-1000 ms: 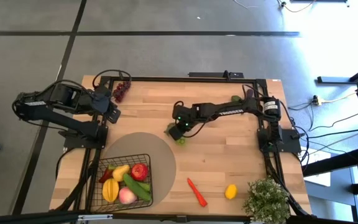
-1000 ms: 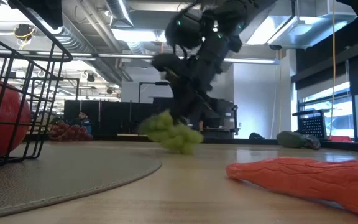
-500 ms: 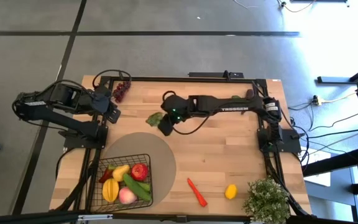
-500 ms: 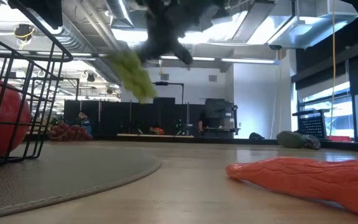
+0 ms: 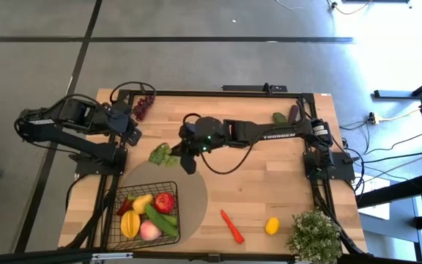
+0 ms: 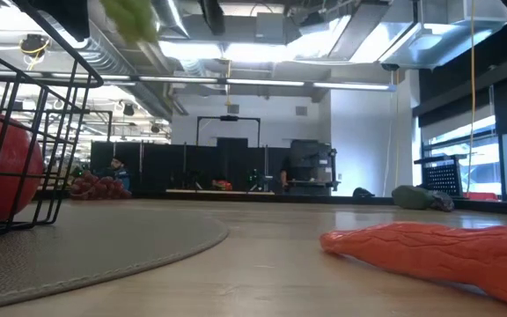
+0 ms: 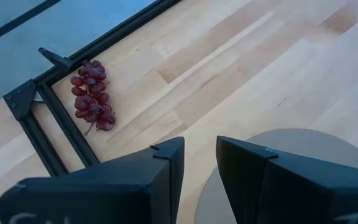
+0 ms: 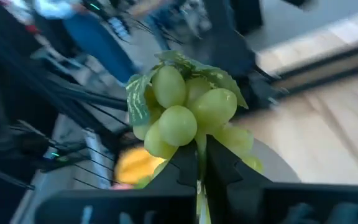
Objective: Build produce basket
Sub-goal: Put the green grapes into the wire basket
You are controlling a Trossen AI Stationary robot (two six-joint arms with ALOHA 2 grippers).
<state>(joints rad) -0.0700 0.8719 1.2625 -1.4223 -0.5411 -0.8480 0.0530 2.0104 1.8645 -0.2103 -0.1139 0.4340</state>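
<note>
Step in hand: carrying the bunch of pale green toy grapes with a cloth leaf (image 5: 160,154) toward the square black wire-mesh basket (image 5: 146,211); this is the transport stage of 1 more piece of produce.
Right tool: the right arm's tool (image 5: 176,152) is pinched on the grape stem, its 2 fingers pressed together around it in the right wrist view (the bunch (image 8: 188,116) stands just ahead of them).
Grapes, place: in the air over the far edge of the round tan mat (image 5: 189,183), short of the basket.
Basket: at the near left corner of the wooden tabletop (image 5: 269,183), on the mat, holding a red apple (image 5: 165,202), yellow fruits, a pink peach and green cucumbers.
Left tool: the left arm waits at the far left edge, its tool (image 7: 199,163) slightly spread and empty, near a dark red grape bunch (image 7: 91,96).
Left outside: a red chili (image 5: 231,226) and a lemon (image 5: 272,225).
Next move: probably bring the bunch over the basket's open top, lower it clear of the rim, then release.
</note>
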